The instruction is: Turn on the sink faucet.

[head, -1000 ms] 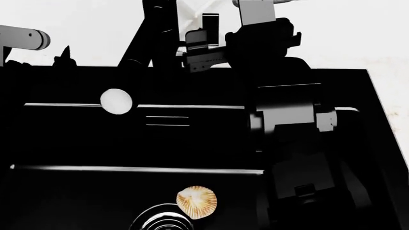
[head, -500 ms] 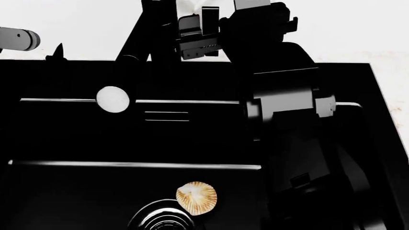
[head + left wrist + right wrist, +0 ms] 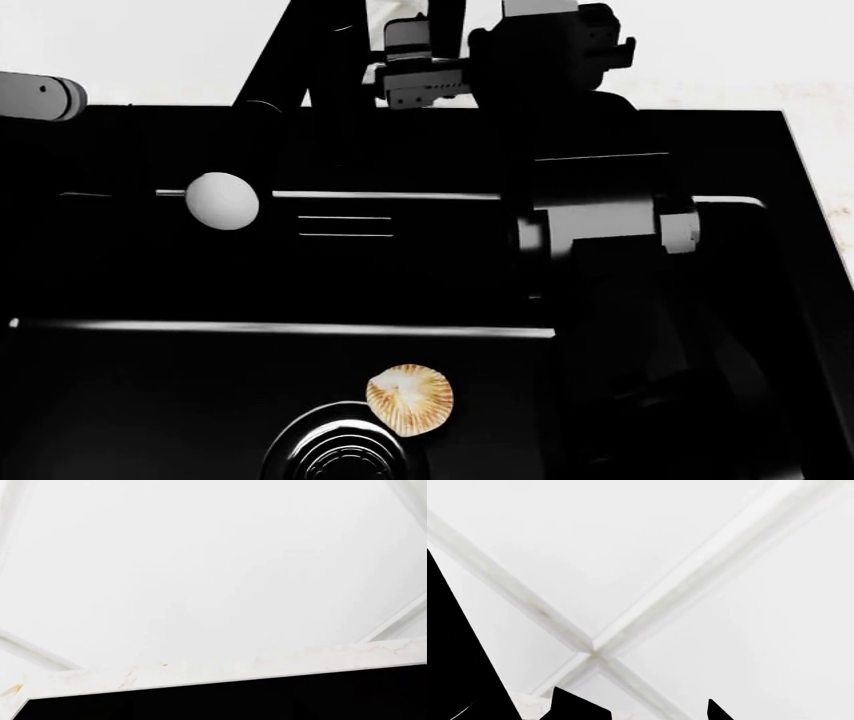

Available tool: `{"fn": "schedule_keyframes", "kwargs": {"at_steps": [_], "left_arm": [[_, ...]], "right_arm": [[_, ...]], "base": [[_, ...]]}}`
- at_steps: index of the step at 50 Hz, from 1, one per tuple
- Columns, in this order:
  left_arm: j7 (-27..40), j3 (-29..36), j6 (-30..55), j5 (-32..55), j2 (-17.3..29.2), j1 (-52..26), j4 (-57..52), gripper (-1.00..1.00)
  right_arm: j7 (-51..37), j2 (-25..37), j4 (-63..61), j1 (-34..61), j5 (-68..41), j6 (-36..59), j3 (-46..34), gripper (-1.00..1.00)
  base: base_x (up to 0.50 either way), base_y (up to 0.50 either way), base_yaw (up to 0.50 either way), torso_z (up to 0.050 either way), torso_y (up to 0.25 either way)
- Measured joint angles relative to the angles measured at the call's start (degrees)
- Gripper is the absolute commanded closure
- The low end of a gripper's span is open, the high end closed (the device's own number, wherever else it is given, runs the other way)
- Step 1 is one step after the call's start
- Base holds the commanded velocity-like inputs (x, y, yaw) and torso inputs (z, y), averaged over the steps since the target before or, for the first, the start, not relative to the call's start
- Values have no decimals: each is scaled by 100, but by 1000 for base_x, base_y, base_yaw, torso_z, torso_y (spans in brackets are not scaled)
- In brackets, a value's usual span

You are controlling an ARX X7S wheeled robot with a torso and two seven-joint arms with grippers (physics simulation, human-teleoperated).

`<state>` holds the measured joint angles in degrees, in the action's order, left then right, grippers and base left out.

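The rigid, fixed sink faucet [image 3: 320, 60] wants a push at its short side lever — right end effector [image 3: 424, 70] state unclear.

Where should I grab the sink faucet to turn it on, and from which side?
On the sink faucet, take the short side lever by the upright body, not the angled spout. Come from the right, where the right gripper sits beside it. The lever itself is lost in black.

glossy black sink [image 3: 160, 400], matte black faucet [image 3: 287, 60]
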<state>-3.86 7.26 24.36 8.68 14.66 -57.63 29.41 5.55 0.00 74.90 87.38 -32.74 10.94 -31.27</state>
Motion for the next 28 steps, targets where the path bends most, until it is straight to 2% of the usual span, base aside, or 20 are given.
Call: {"fn": "schedule_keyframes", "kwargs": {"at_steps": [15,28], "left_arm": [[66,57,0,-16,-50,-39,39,-100],[136,77,-61,-10,-108,-51,92,-100]], "right_arm": [[114,0,-32,-113,1342,-64,1608,-100],[388,0,-123,-200,1907,20,2452,-100]], "base": [[0,0,0,0,0],[0,0,0,0,0]]}}
